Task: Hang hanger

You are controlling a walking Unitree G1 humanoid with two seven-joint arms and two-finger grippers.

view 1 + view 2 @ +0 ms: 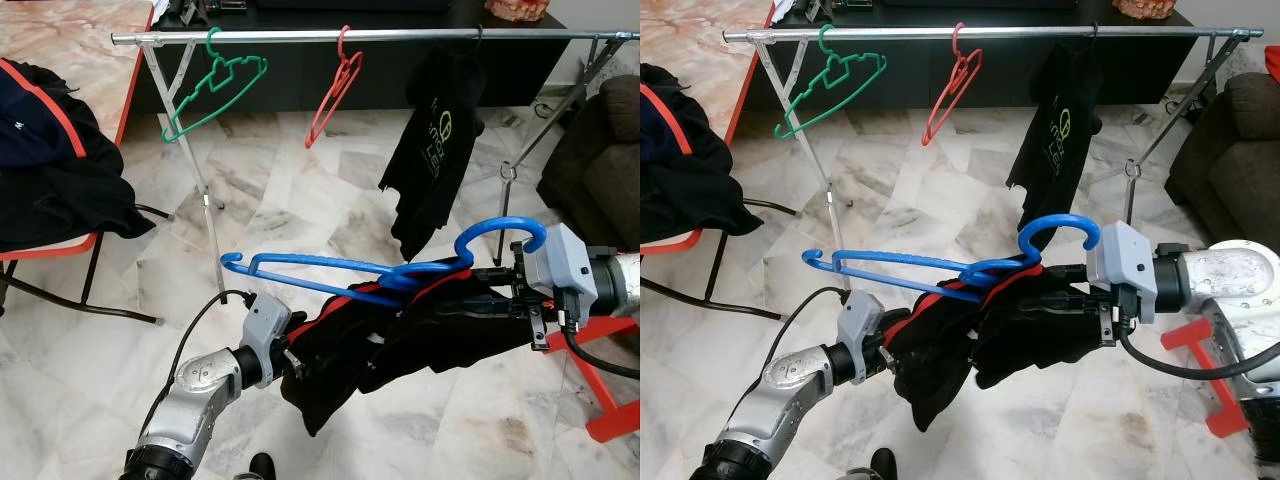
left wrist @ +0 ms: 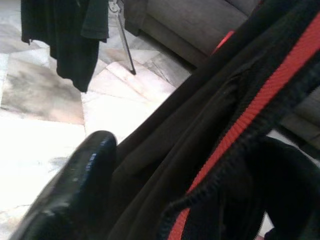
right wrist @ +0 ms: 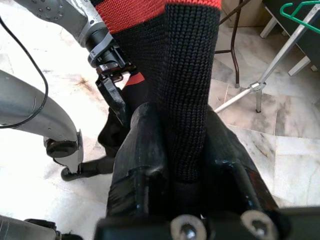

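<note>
Gripping a black garment (image 1: 400,340) with red trim, the right gripper (image 3: 182,150) sits at the right of the frame, its two fingers (image 3: 142,150) pressed shut on a knitted black band of the cloth. The blue hanger (image 1: 380,272) lies across the middle of the frame partly inside the garment, its hook (image 1: 505,232) curving up just beside the right gripper's grey wrist and its long arm reaching toward the left. At the lower left, the left gripper (image 1: 292,362) touches the other end of the garment; its fingers are buried in the cloth and I cannot tell whether they are closed on it. In the left wrist view one black finger (image 2: 70,190) lies against the fabric.

Across the top of the frame runs a metal rail (image 1: 400,36), carrying a green hanger (image 1: 215,90), a red hanger (image 1: 335,90) and a dark shirt (image 1: 430,150) with a green print. A table (image 1: 70,40) with dark clothes (image 1: 50,170) stands at the upper left, a sofa (image 1: 600,150) at the right edge.
</note>
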